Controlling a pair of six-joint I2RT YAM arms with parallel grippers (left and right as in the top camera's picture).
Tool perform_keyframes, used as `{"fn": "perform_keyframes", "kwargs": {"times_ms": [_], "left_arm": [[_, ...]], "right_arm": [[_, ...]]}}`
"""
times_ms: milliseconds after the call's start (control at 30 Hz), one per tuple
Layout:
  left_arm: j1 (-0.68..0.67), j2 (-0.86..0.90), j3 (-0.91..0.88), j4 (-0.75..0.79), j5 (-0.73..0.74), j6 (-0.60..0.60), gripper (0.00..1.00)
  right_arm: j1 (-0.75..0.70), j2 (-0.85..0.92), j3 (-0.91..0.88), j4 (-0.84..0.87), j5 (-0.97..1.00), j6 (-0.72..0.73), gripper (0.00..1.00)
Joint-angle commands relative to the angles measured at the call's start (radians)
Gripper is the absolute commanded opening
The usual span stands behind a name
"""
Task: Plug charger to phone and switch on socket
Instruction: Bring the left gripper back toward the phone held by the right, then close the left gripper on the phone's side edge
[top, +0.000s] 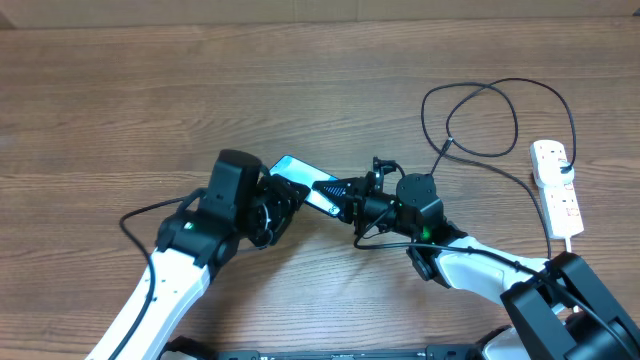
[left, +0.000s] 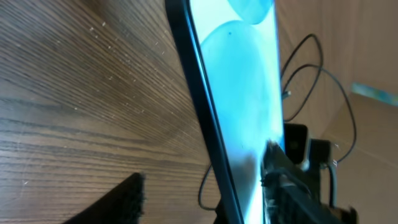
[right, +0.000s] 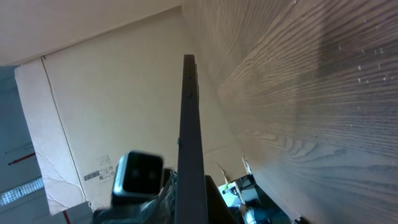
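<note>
No text is legible, even on the phone

Seen from overhead, the phone is bare only in a narrow strip. Its 10 o'clock end is buried under the left gripper and its 4 o'clock end under the right gripper, so neither grip can be made out. The charger loses its plug end among the right gripper's dark parts. The socket at 3 o'clock is too small for its switches to be read. The left wrist view cuts the phone off at 12 and 6 o'clock. The right wrist view shows the phone edge-on, cut off at 6 o'clock.
</note>
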Motion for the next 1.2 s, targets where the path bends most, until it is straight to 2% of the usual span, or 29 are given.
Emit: {"fn": "perform_keyframes", "kwargs": {"times_ms": [0,267,433,600,1033,1167], "left_arm": [[-0.006,0.053,-0.005,0.026,0.037,-0.026,0.51],[0.023,0.069,-0.005,0.131,0.016,-0.026,0.5],[0.029,0.069,-0.005,0.136,-0.022,-0.038,0.51],[0.029,0.069,-0.005,0.137,-0.044,-0.101,0.5],[0.028,0.069,-0.005,0.147,-0.053,-0.203,0.33],[0.028,0.069,-0.005,0.147,-0.055,-0.241,0.31]], "right_arm": [[0.004,-0.018,0.02,0.017,0.001,0.008,0.04],[0.004,-0.018,0.02,0.016,-0.009,0.008,0.04],[0.004,-0.018,0.02,0.016,-0.009,0.009,0.04],[0.004,-0.018,0.02,0.016,-0.025,0.09,0.04],[0.004,-0.018,0.02,0.016,-0.09,0.292,0.04],[0.004,-0.018,0.02,0.016,-0.093,0.341,0.04]]}}
